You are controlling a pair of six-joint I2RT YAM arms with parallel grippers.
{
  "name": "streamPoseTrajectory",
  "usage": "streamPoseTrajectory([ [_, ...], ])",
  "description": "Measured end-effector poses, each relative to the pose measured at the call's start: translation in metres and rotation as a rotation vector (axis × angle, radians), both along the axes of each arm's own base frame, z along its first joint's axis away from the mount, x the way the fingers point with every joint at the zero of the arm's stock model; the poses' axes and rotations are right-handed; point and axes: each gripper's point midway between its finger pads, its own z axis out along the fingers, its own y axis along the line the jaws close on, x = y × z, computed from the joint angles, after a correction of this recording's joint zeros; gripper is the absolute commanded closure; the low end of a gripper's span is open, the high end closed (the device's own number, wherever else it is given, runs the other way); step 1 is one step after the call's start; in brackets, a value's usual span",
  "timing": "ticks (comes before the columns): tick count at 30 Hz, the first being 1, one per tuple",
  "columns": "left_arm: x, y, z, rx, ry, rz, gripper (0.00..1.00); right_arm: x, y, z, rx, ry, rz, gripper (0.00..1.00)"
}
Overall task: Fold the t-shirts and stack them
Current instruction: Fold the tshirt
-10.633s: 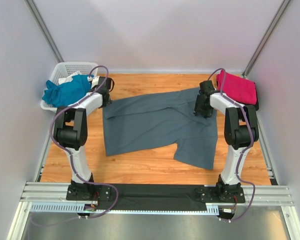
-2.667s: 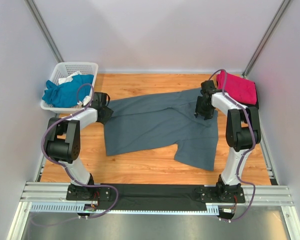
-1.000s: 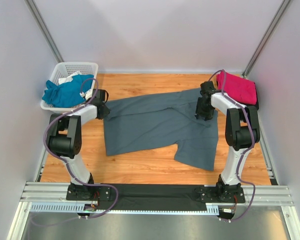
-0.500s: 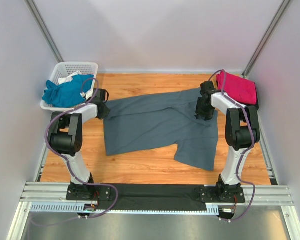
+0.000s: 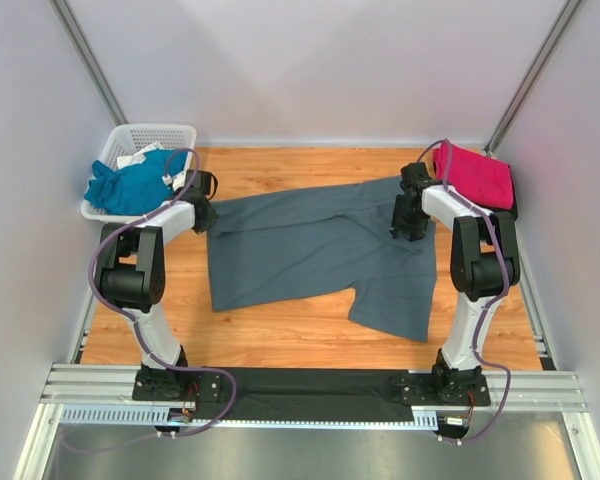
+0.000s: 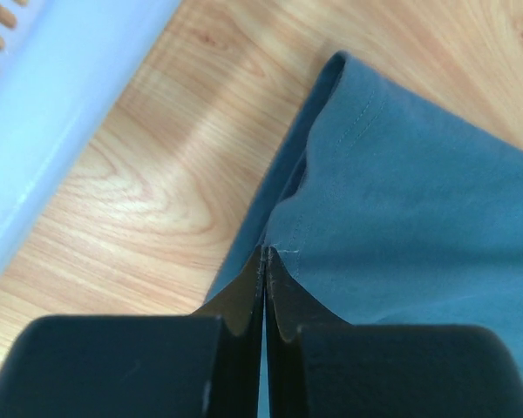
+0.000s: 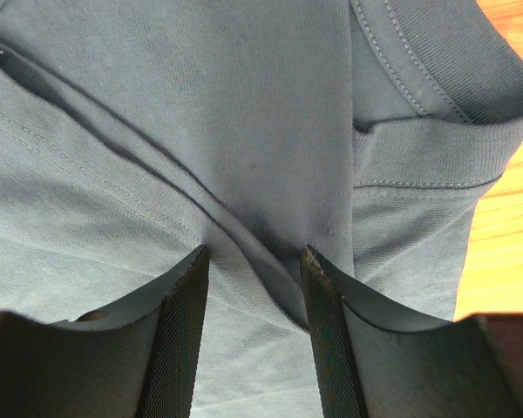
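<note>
The dark slate-grey t-shirt (image 5: 310,245) lies spread across the wooden table (image 5: 280,325). At its left corner my left gripper (image 5: 202,214) is down low. In the left wrist view its jaws (image 6: 263,254) are pressed together on the hem of the grey t-shirt (image 6: 401,200). My right gripper (image 5: 408,228) is down on the shirt's right end near the collar (image 7: 436,61). There it (image 7: 253,261) is open, astride a raised fold of the grey cloth (image 7: 200,104). The magenta-pink t-shirt (image 5: 475,175) lies folded at the back right. The teal-blue t-shirt (image 5: 125,185) is bunched in the basket.
The white lattice basket (image 5: 160,132) stands at the back left corner, close beside my left gripper; its wall (image 6: 61,96) fills the left wrist view's upper left. Grey walls enclose the table on three sides. A metal rail (image 5: 310,385) carries both arm bases at the near edge.
The left jaws have closed on the grey shirt's left hem, and that gripper has moved slightly. The right arm and the shirts have not moved.
</note>
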Motion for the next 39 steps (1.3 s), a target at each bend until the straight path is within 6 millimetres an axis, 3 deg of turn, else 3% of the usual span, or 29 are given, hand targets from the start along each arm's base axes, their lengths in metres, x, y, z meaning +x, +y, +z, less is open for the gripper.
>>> streamPoseTrajectory([
  [26, 0.002, 0.012, 0.015, 0.142, 0.026, -0.138, 1.00, -0.001, -0.002, -0.001, -0.008, 0.004, -0.003, 0.52],
  [29, -0.002, 0.012, 0.014, 0.140, 0.042, -0.141, 0.82, -0.001, -0.001, -0.001, -0.007, 0.006, -0.002, 0.52],
  [33, -0.008, 0.008, 0.015, 0.129, 0.058, -0.155, 0.69, -0.002, 0.001, 0.000, 0.003, 0.011, 0.001, 0.47],
  [36, -0.010, 0.002, 0.028, 0.125, 0.039, -0.175, 0.57, 0.000, 0.005, 0.008, 0.028, -0.001, 0.010, 0.44],
  [39, -0.012, -0.010, 0.053, 0.118, -0.012, -0.207, 0.50, 0.008, 0.013, 0.029, 0.071, -0.050, 0.024, 0.36],
])
